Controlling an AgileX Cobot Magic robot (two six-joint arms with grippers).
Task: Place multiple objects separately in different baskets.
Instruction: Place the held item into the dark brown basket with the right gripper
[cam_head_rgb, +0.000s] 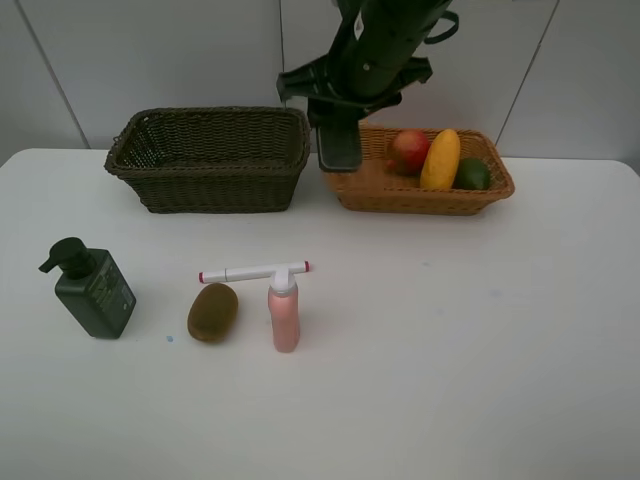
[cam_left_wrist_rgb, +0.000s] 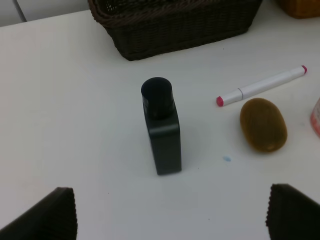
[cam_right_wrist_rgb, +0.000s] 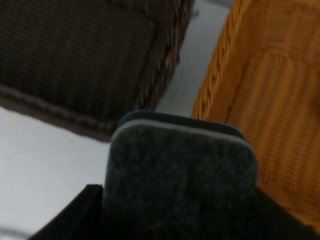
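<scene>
The right pincer (cam_head_rgb: 338, 118) is clenching the black eraser block (cam_head_rgb: 340, 150), which is hanging beneath it above the gap between the dark olive-brown basket (cam_head_rgb: 210, 190) and the orange-tan basket (cam_head_rgb: 420, 197). The left pincer (cam_left_wrist_rgb: 172, 215) is hovering released, jaws wide apart. The dark green pump bottle (cam_left_wrist_rgb: 162, 135) is standing ahead of its fingertips, with the brown kiwi (cam_left_wrist_rgb: 263, 125) and white marker (cam_left_wrist_rgb: 262, 85) lying off to one side.

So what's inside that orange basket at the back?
Three fruits lie in the orange-tan basket, at its right end: a red pomegranate, a yellow mango, a green lime. Its left corner is hidden behind the black eraser block, so that part cannot be checked.
</scene>
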